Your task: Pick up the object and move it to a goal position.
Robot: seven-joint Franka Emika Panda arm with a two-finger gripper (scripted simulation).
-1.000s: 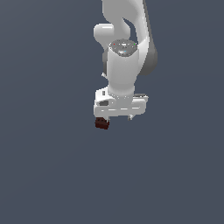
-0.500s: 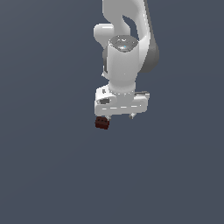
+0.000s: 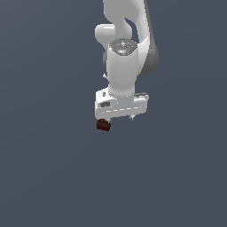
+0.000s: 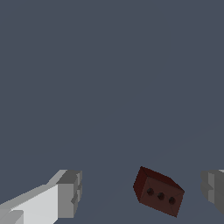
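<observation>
The object is a small dark red-brown cube (image 3: 103, 125), seen just under the end of the white hand on the exterior view's left. In the wrist view the cube (image 4: 158, 191) lies askew between the two fingers and shows three dark dots on one face. There is a gap on each side of it, and it sits nearer one finger (image 4: 213, 188) than the other (image 4: 66, 194). My gripper (image 3: 118, 119) points down and is open, also in the wrist view (image 4: 141, 189). Nothing touches the cube.
A plain dark grey surface (image 3: 53, 177) fills both views. The white arm (image 3: 122, 66) rises from the hand toward the top of the exterior view. No other objects, containers or edges show.
</observation>
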